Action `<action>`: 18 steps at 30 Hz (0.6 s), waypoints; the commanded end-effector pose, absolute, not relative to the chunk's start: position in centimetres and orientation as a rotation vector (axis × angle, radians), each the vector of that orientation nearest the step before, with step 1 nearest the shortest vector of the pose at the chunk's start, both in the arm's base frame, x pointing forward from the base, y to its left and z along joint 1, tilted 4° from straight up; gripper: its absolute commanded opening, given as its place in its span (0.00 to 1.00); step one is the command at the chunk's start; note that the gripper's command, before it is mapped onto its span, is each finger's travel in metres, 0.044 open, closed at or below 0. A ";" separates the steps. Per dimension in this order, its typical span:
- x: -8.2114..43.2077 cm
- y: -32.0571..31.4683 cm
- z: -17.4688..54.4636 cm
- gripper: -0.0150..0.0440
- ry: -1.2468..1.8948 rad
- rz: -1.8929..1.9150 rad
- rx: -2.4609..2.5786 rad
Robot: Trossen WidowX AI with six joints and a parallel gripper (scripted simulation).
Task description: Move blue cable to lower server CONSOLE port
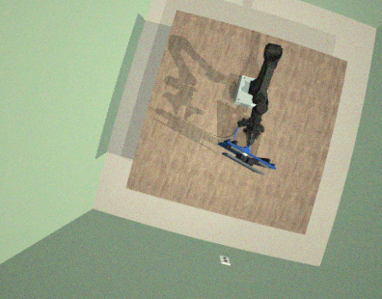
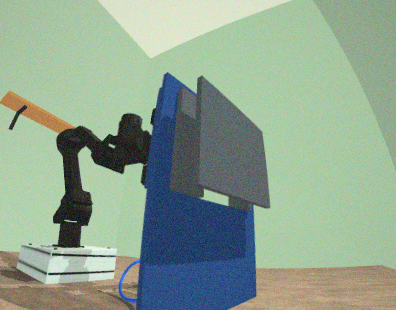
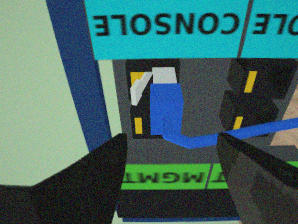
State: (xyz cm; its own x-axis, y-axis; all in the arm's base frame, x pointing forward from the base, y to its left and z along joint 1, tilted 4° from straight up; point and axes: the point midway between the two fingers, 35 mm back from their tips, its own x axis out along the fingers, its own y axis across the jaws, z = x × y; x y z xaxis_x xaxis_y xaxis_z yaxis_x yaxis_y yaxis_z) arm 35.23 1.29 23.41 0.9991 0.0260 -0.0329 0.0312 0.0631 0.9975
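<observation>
The blue plug (image 3: 166, 107) sits in a port beside the cyan CONSOLE label (image 3: 167, 25), which appears upside down in the wrist view. Its pale tab (image 3: 140, 90) sticks out to the left. The blue cable (image 3: 255, 131) (image 2: 122, 285) runs from the plug to the right. My gripper (image 3: 172, 140) (image 1: 250, 146) is partly open and holds nothing. Its fingertips stand on either side of the plug's cable end, apart from the plug. In the exterior view the fingers are hidden behind the blue panel (image 2: 192, 240) (image 3: 75, 50). Which server holds the plug cannot be told here.
Two dark ports with yellow contacts, one of them the neighbouring port (image 3: 257, 77), lie right of the plug. A green MGMT label (image 3: 162, 176) lies below. In the exterior view grey plates stand in front of the panel. The arm's white base (image 1: 244, 92) (image 2: 82, 270) and an orange beam (image 2: 37, 110) are farther off.
</observation>
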 end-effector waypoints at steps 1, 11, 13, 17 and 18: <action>35.9 1.1 23.9 0.66 0.037 0.005 1.509; 37.4 0.8 24.0 0.66 0.036 0.006 1.509; 37.7 0.8 24.0 0.66 0.035 0.006 1.509; 38.3 0.6 24.0 0.66 0.035 0.007 1.509; 38.5 0.6 24.0 0.66 0.035 0.007 1.509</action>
